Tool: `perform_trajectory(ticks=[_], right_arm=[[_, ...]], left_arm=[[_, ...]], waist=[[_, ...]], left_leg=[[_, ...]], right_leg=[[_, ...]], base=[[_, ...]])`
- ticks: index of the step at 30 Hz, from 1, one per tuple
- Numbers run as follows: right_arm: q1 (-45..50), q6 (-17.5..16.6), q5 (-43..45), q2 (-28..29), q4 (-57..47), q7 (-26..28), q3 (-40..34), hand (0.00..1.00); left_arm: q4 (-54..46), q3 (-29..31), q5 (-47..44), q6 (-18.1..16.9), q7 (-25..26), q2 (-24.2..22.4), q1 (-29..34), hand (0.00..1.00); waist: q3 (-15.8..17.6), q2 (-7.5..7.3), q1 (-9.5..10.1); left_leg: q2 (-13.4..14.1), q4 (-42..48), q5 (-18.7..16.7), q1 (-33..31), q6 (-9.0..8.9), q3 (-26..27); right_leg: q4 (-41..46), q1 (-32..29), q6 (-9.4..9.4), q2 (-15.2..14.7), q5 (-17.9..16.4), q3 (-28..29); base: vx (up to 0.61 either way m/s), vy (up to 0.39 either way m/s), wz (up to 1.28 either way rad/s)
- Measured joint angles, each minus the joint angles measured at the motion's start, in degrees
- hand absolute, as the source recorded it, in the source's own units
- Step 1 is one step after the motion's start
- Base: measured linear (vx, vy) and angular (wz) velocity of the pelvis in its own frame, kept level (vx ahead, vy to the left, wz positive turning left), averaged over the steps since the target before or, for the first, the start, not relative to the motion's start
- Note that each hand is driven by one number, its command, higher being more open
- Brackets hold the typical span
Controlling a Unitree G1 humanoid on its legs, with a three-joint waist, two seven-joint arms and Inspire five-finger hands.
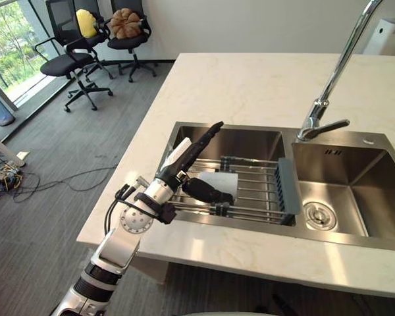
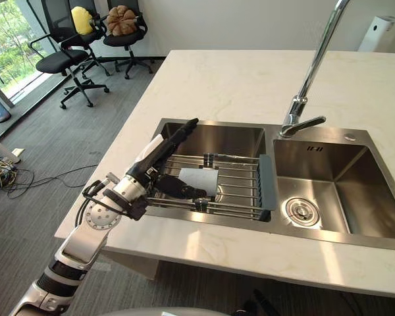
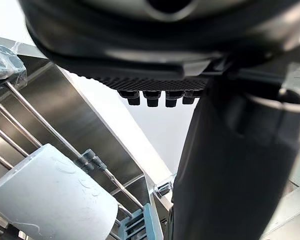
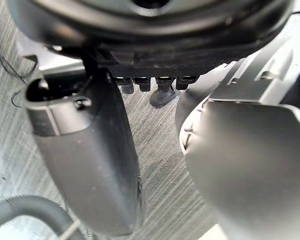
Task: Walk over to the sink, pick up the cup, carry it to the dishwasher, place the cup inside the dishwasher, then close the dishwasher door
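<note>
A white cup rests on a wire rack across the left basin of the steel sink. My left hand reaches over that basin from the near left, open, its fingers straight and pointing up and away above the cup. Its thumb spreads low along the cup's near side; I cannot tell whether it touches. In the left wrist view the cup lies just past the palm, beside the thumb. My right hand hangs open over grey carpet, holding nothing.
A tall curved faucet stands between the basins. The right basin has a round drain. The rack ends in a grey-blue bar. Pale stone countertop surrounds the sink. Black office chairs stand at the far left.
</note>
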Motion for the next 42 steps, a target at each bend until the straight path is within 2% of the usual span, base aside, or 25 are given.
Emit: perform_trajectory(ticks=[8, 12, 17, 33, 42], right_arm=[[-0.01, 0.03, 0.00, 0.13, -2.62, -0.24, 0.09, 1.00], [-0.22, 0.26, 0.02, 0.13, -3.54, -0.87, 0.17, 1.00], [-0.55, 0.84, 0.43, 0.13, -3.67, -1.12, 0.53, 1.00], [-0.19, 1.61, 0.51, 0.18, -3.73, -1.04, 1.80, 1.00], [-0.02, 1.60, 0.65, 0.21, -3.76, -0.03, 1.80, 1.00]], left_arm=[[6.70, -0.40, 5.28, 0.11, 1.08, 0.53, -0.32, 1.00], [11.15, -1.33, 8.35, -0.04, 1.12, 1.97, -0.29, 1.00], [11.87, -1.41, 8.33, -1.94, 1.29, 2.45, -0.29, 1.00], [15.22, -1.47, 8.23, -4.76, 3.26, 3.20, -0.85, 1.00], [15.29, -2.62, 7.07, -3.26, 3.55, 6.89, -4.05, 1.00]], waist=[[0.40, 0.51, -1.32], [0.50, 0.45, -1.35], [0.53, 0.41, -1.22], [0.56, 0.48, -1.79], [0.63, 0.62, -2.52]], left_leg=[[0.03, -0.38, -0.34, 1.13, -0.09, 1.69], [0.07, -0.79, -0.48, 1.17, -0.14, 2.01], [-0.04, -0.93, -0.80, 1.65, -0.04, 2.29], [-0.06, -1.04, -1.00, 2.43, -0.12, 2.95], [-0.10, -1.17, -0.99, 2.51, -0.12, 3.23]], right_leg=[[-0.36, -0.19, -0.10, 0.19, 0.24, 1.22], [-0.37, -0.57, -0.08, 0.29, 0.24, 1.39], [-0.39, -0.39, -0.07, 0.25, 0.25, 1.40], [-0.42, -0.08, -0.06, 0.24, 0.24, 1.84], [-0.42, -0.27, -0.02, 0.24, 0.27, 2.11]], base=[[-0.02, 0.005, -0.10], [0.01, 0.002, -0.03], [0.00, 0.003, -0.02], [-0.02, -0.001, -0.01], [0.00, 0.000, -0.01]])
